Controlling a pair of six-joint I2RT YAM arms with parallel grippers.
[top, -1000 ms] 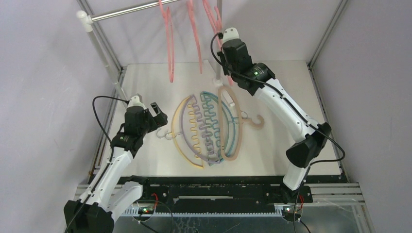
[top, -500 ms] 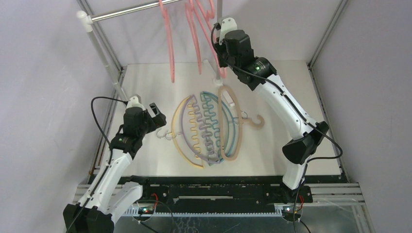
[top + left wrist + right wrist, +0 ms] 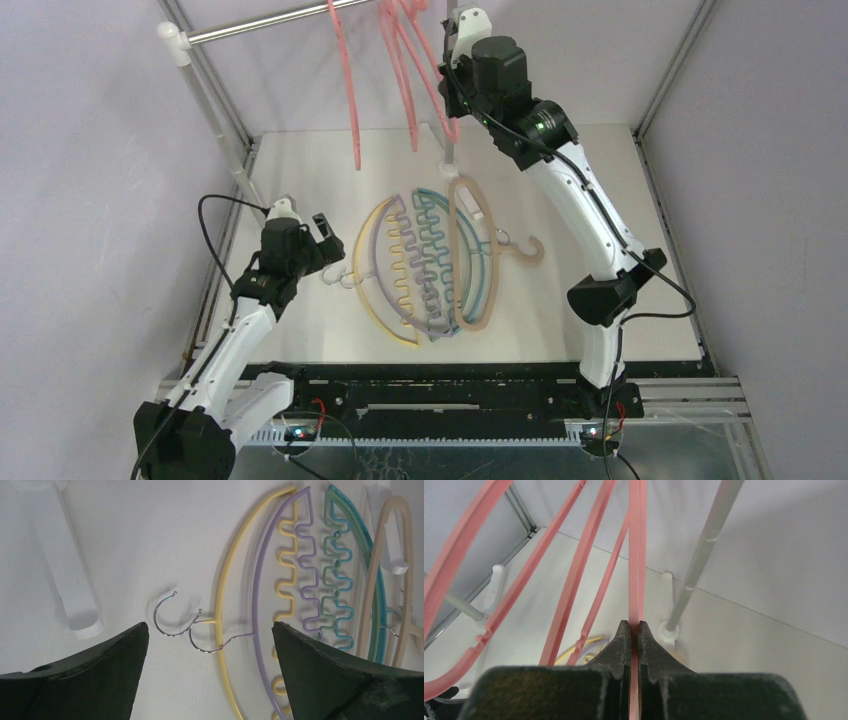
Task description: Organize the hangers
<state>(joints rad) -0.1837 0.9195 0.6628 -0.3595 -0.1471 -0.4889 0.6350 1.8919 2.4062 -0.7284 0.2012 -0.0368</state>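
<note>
Top external view: over the past second the right arm has lifted and stretched farther from its base, taking the right end effector (image 3: pixel 634 630) up toward the rail (image 3: pixel 270 20). Its fingers are pressed together on the thin bar of a pink hanger (image 3: pixel 636 555), which runs straight ahead of them and out of the top of the right wrist view. Two more pink hangers (image 3: pixel 350 100) hang just to its left, and a grey post (image 3: pixel 704 555) stands just to its right. The hooks and that stretch of rail are cut off in every view, so I cannot tell whether the held hook is over the rail yet. Judging by the lift, this is the hanging step for a third pink one, with release to come once the hook seats. The left arm has hardly shifted. The left end effector (image 3: pixel 209 627) hovers with its fingers wide apart and holding nothing, and the wire hooks (image 3: pixel 172 617) of the loose hangers (image 3: pixel 430 265) lie on the tabletop (image 3: pixel 300 160) directly ahead between those fingers. That pile looks untouched, so most of the sorting is left to do.
</note>
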